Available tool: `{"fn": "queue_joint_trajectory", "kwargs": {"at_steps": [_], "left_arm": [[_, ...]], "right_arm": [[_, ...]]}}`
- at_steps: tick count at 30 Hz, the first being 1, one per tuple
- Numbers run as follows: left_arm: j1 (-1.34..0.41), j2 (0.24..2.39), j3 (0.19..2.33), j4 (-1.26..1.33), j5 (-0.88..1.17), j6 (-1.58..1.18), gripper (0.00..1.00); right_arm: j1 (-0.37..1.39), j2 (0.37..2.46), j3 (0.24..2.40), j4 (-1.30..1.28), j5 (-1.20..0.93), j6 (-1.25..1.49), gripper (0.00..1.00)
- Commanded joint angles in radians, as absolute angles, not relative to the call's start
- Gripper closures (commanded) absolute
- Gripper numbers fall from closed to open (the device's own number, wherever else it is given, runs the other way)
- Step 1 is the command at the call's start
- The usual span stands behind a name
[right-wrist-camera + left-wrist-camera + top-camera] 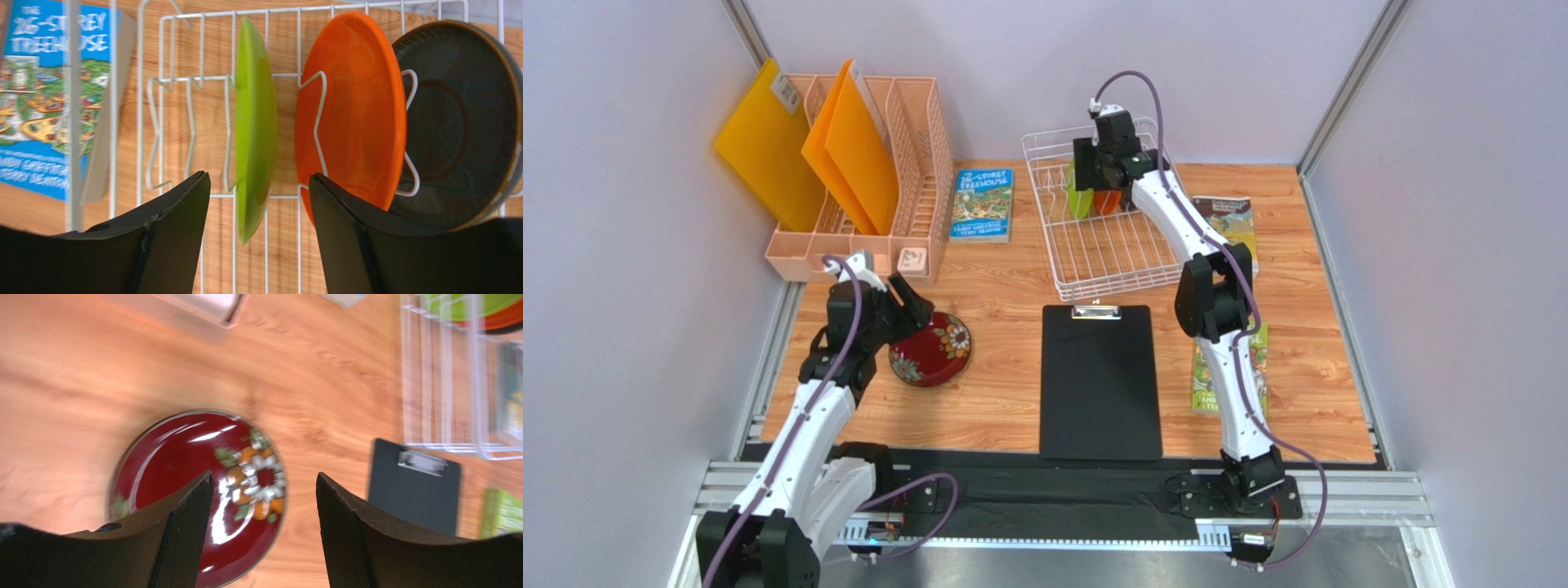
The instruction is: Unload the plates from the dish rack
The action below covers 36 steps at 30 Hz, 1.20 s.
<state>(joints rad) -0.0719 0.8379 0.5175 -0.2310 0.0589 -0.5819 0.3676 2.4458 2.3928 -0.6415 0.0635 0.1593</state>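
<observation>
Left jaws: open, empty, above the dark red floral round plate [184, 471] lying flat on the wooden surface [1014, 306], lower left. Right jaws: open, empty, straddling the upright lime green plate [255, 122] in the white wire dish rack [1100, 245], upper centre. Risk: an off-centre closure may strike the adjacent orange plate [356, 110] or snag a prong.

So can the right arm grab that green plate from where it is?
Probably yes. The right pincer is open and lined up over the green plate, which stands on edge with a gap each side, though the orange plate sits close.
</observation>
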Motion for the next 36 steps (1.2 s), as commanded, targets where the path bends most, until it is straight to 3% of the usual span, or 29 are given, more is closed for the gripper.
{"fn": "queue_joint_trajectory", "kwargs": {"at_steps": [1, 12, 16, 22, 36], "left_arm": [[-0.092, 0.935, 0.623, -0.04, 0.268, -0.604, 0.31], [-0.233, 1.287, 0.825, 0.149, 0.31, -0.604, 0.32], [-0.25, 1.356, 0.865, 0.17, 0.311, -0.601, 0.32], [-0.258, 1.394, 0.879, 0.176, 0.288, -0.598, 0.33], [-0.259, 1.399, 0.877, 0.149, 0.255, -0.586, 0.33]], "right_arm": [[0.364, 2.488, 2.459, -0.607, 0.137, 0.08, 0.44], [0.37, 2.436, 2.378, -0.535, 0.173, 0.029, 0.66], [0.37, 2.431, 2.378, -0.538, 0.187, 0.015, 0.85], [0.4, 2.369, 2.284, -0.473, 0.297, -0.028, 1.0], [0.494, 2.324, 2.217, -0.282, 0.687, -0.112, 1.0]]}}
